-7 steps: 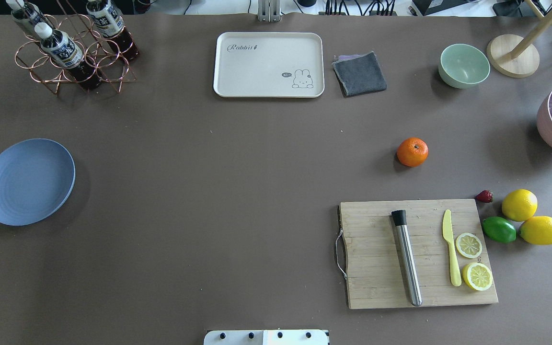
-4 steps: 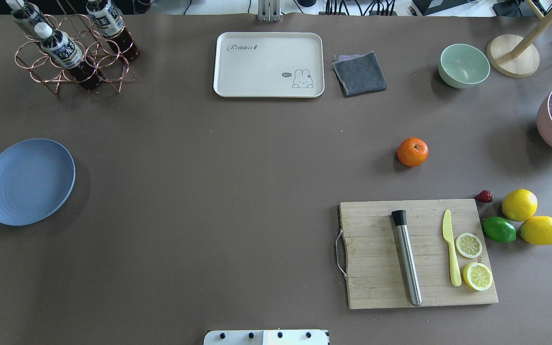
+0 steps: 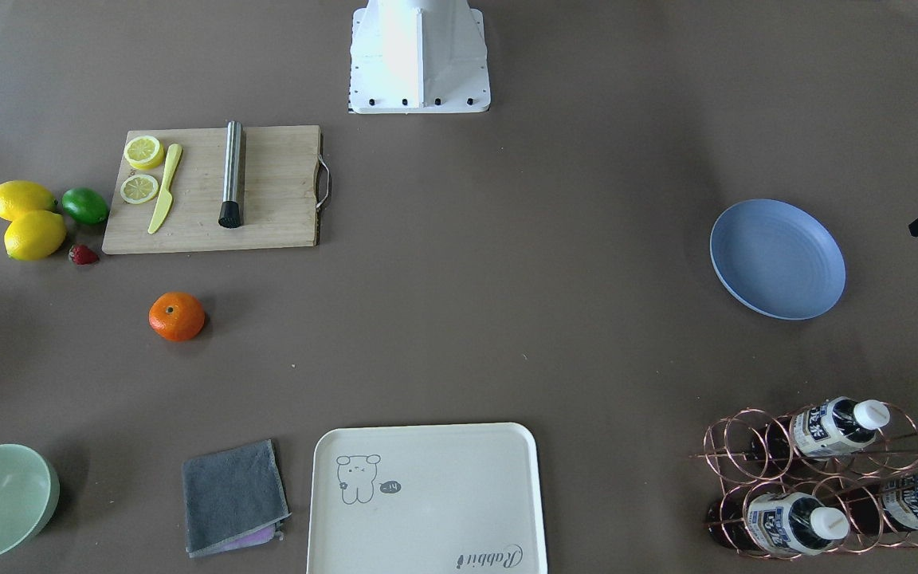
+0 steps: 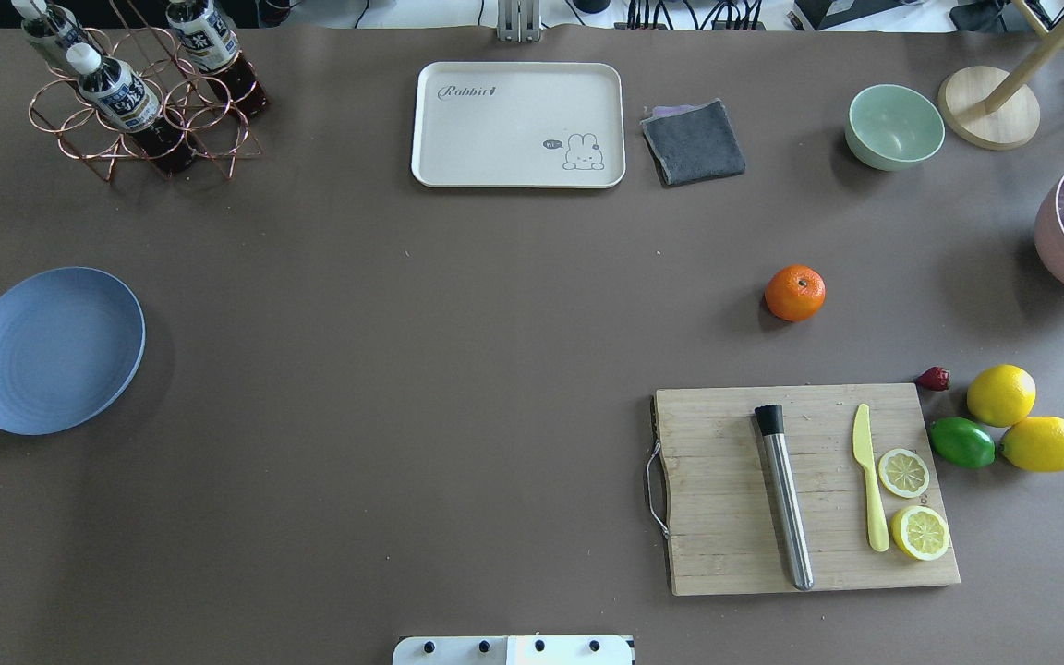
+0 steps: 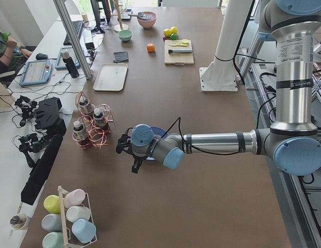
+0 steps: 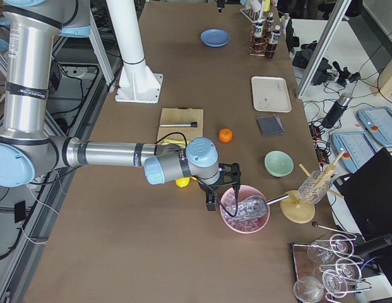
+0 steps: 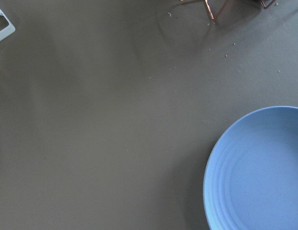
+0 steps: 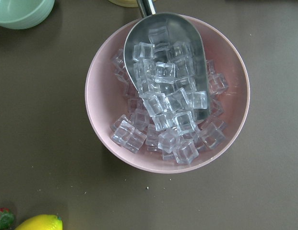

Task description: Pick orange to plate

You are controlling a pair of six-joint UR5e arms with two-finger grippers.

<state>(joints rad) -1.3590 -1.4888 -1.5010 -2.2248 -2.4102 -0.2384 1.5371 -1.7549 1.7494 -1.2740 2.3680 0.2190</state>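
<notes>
The orange [image 4: 794, 293] sits alone on the brown table, right of centre, beyond the cutting board; it also shows in the front view [image 3: 177, 316]. The light blue plate [image 4: 54, 351] lies bare at the far left, and the left wrist view catches its rim [image 7: 264, 172]. My left gripper [image 5: 134, 164] hangs low beside the plate, far from the orange; it is open. My right gripper [image 6: 211, 199] hovers at the pink ice bowl, right of the orange; it is open too. Neither wrist view shows fingers.
A wooden cutting board [image 4: 726, 489] carries a steel muddler, a yellow knife and lemon slices. Two lemons [image 4: 1001, 394], a lime [image 4: 961, 442] and a strawberry lie to its right. Pink ice bowl [image 8: 168, 91], green bowl [image 4: 894, 126], grey cloth [image 4: 693, 141], cream tray [image 4: 518, 125] and bottle rack [image 4: 139, 102] stand farther back.
</notes>
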